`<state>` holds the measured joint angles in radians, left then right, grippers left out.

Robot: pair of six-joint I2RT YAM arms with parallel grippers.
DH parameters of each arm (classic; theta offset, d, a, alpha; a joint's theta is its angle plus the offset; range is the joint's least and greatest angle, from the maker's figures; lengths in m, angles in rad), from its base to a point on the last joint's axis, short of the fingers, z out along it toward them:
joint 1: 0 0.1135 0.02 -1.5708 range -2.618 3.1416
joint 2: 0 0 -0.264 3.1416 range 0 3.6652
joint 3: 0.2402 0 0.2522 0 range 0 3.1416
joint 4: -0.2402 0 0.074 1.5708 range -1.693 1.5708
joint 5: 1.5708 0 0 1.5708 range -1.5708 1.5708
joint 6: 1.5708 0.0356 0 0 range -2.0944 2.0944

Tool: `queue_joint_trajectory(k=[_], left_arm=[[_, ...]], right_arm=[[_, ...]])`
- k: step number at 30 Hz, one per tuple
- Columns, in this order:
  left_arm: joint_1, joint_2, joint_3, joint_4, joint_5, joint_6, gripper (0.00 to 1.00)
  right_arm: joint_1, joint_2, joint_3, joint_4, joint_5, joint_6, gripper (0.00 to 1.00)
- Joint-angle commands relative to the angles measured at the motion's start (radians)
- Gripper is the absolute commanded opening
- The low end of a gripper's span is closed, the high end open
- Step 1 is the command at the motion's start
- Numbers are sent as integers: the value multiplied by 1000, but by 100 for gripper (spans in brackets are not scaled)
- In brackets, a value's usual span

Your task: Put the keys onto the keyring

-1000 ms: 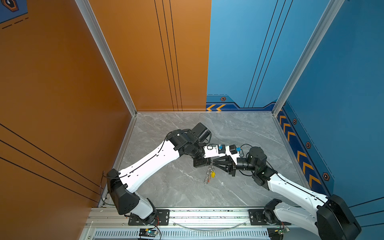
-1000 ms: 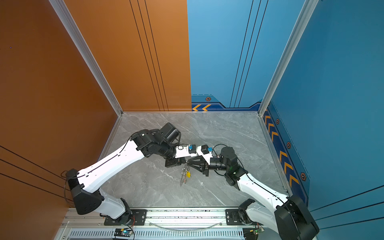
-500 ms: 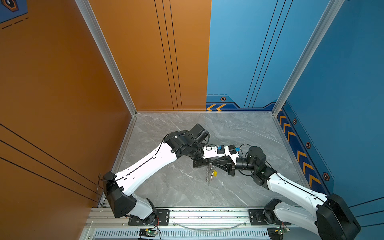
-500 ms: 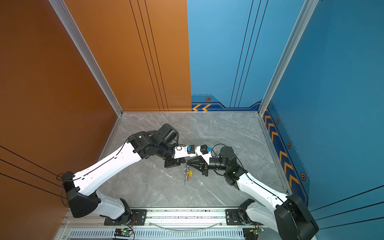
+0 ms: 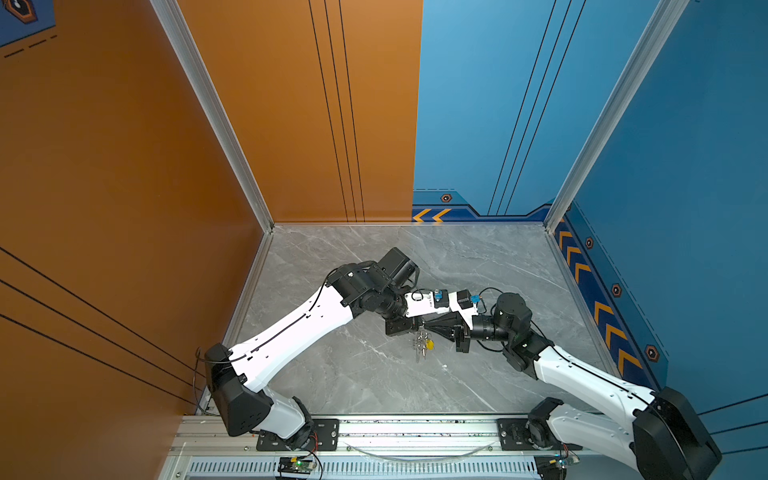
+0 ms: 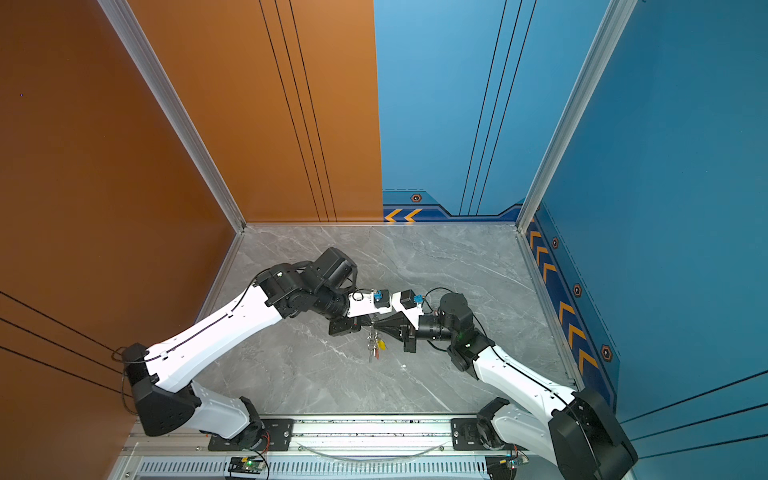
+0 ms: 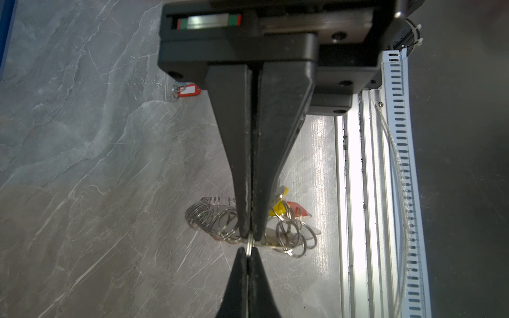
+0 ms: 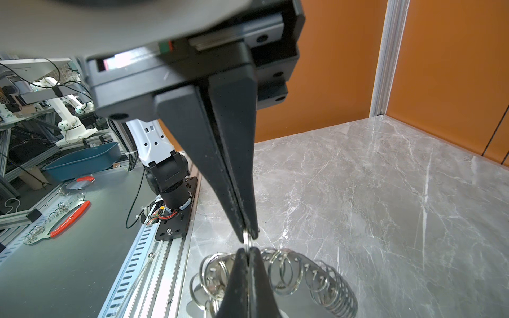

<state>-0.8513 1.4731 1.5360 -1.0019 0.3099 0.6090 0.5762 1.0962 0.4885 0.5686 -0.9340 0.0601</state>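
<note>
Lower centre in both top views: left gripper [image 7: 249,237] and right gripper [image 8: 250,234] meet tip to tip, each clamped tight on one silver keyring [image 7: 249,246]. Keys [image 5: 423,347], with yellow and red tags, dangle beneath it alongside a chain of plain rings [image 8: 316,278]. A separate red tag [image 7: 187,90] lies apart on the table [image 7: 82,192].

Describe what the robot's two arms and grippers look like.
The left arm and right arm have glossy white shells, black joints and thin black cables. The left gripper and right gripper each have two long black fingers tapering to narrow tips, beneath a black block.
</note>
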Motion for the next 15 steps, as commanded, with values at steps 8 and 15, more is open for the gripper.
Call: queue_joint_trajectory(k=[8,15], left_arm=[[48,-128,-183,374,128,-108,20],[173,-310,-567,947,231,-330,37]], right_arm=[[-43,-16,-15,80,69,87,0],[-62,1,-34,186,76,145,0]])
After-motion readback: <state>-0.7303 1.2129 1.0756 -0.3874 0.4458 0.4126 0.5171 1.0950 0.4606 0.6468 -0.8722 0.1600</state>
